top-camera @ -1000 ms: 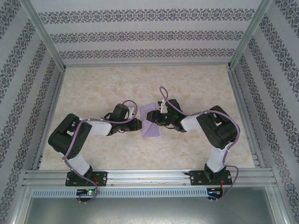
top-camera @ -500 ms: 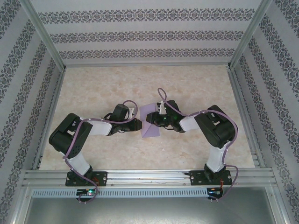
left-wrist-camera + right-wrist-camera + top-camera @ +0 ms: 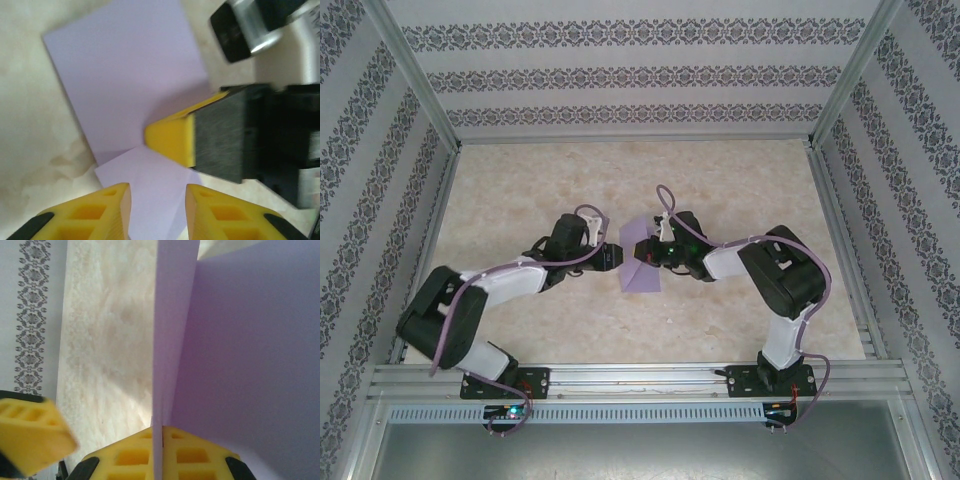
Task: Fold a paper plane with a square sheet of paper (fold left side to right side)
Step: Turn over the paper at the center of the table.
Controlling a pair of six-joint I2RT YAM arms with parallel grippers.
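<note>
At the centre of the table (image 3: pixel 520 190), your right gripper (image 3: pixel 162 435) pinches a raised flap of the square sheet of paper (image 3: pixel 130 80) to fold it across; your left gripper (image 3: pixel 158 195) hovers, jaws parted, empty.

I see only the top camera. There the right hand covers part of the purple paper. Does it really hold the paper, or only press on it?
Observer: It holds it. In the right wrist view the right hand is shut on the sheet of paper, whose edge runs between its yellow fingers.
Operator: Is the left hand gripping too?
Observer: No. The left wrist view shows the left hand open, a gap between its fingers, nothing clamped.
Operator: Is any part lifted?
Observer: Yes. In the left wrist view a flap sits over the flat part, pinched by the right hand's fingertip.
</note>
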